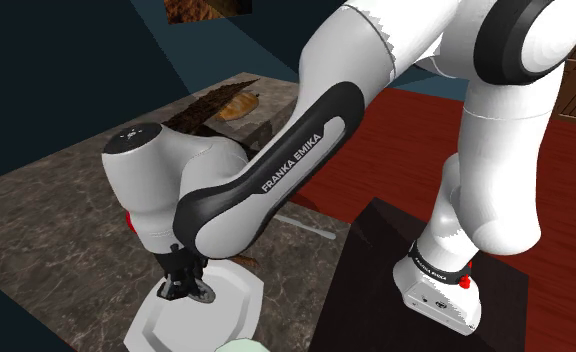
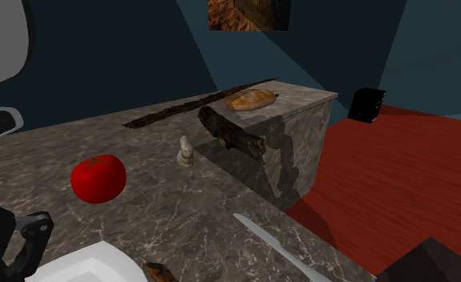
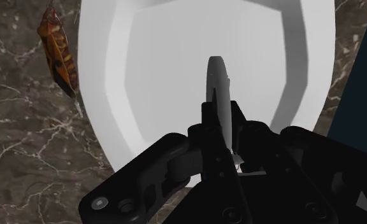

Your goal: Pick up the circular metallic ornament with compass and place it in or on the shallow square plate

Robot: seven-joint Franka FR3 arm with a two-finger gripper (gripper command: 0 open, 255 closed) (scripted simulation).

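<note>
grey metal, thin and round: clamps the ornament (image 3: 218,89) on edge, hand (image 3: 222,121) shut down to the disc's thickness and pressing on both flat faces. holds it straight over the white plate (image 3: 112,95), plate floor directly ahead of the hand. seen from the shoulder view, hangs low, hand (image 1: 184,280) just above the plate (image 1: 231,315). cannot tell whether the disc's lower edge touches the plate. reads as the release step, with only the letting go left. what could go wrong: if let go while standing upright, likely to roll or topple, maybe over the shallow rim onto the marbled counter (image 3: 23,146), because of the on-edge grip and the low wall. if dropped from any height, apt to bounce out. if pushed lower, apt to jam the disc's edge into the plate and shove or tilt it. orange-brown leaf-like thing (image 3: 58,51) on the counter off to one side of the hand, just beside the plate, no obstacle.
</note>
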